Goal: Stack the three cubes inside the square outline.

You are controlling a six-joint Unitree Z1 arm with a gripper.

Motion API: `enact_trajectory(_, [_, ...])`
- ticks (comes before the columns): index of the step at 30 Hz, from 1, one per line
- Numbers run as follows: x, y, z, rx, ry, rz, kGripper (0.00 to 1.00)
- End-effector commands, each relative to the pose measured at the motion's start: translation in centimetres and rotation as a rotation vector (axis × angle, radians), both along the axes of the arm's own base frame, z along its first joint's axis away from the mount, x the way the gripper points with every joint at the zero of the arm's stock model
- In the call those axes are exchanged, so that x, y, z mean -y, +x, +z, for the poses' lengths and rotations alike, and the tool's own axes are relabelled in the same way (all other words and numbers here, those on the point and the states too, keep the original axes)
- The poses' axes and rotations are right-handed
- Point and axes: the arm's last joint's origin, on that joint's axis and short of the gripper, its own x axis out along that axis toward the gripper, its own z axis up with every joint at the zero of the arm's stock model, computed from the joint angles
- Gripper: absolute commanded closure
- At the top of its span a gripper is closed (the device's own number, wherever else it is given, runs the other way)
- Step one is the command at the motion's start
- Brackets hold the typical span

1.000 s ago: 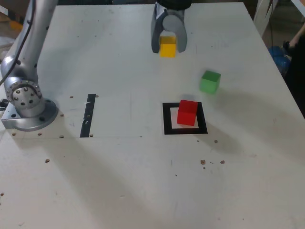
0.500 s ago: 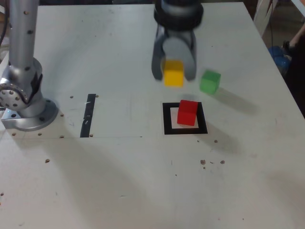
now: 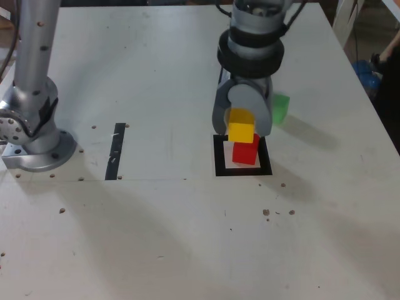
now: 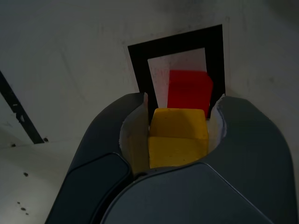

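My gripper (image 3: 242,128) is shut on the yellow cube (image 3: 241,130), holding it in the air just above the red cube (image 3: 246,151). The red cube sits inside the square outline (image 3: 219,159), a black frame with a white centre. In the wrist view the yellow cube (image 4: 178,136) is clamped between both fingers, with the red cube (image 4: 189,88) and the square outline (image 4: 140,58) below it. The green cube (image 3: 280,107) rests on the table behind the gripper, partly hidden by it.
The arm's silver base (image 3: 34,140) stands at the exterior view's left. A straight black tape strip (image 3: 115,152) lies between the base and the outline. Small dark specks dot the white table (image 3: 187,237).
The gripper has carried the yellow cube from the far side of the table toward the camera, past the green cube, to just above the red cube.
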Motion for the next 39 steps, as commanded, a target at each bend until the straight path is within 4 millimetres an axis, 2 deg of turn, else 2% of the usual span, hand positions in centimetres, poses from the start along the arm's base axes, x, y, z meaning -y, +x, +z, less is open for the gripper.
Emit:
enact_trajectory(1, [0.0, 0.1, -0.2, -0.002, 0.009, -0.001, 0.75])
enact_trajectory(9, [-0.4, 0.6, -1.2, -0.025, 0.024, -0.001, 0.75])
enact_trajectory(30, [-0.4, 1.5, -2.2, -0.024, 0.025, -0.015, 0.74])
enact_trajectory(35, [-0.6, 1.6, -2.4, -0.028, 0.028, -0.013, 0.67])
enact_trajectory(39, [-0.8, 1.6, -2.5, -0.035, 0.028, -0.012, 0.55])
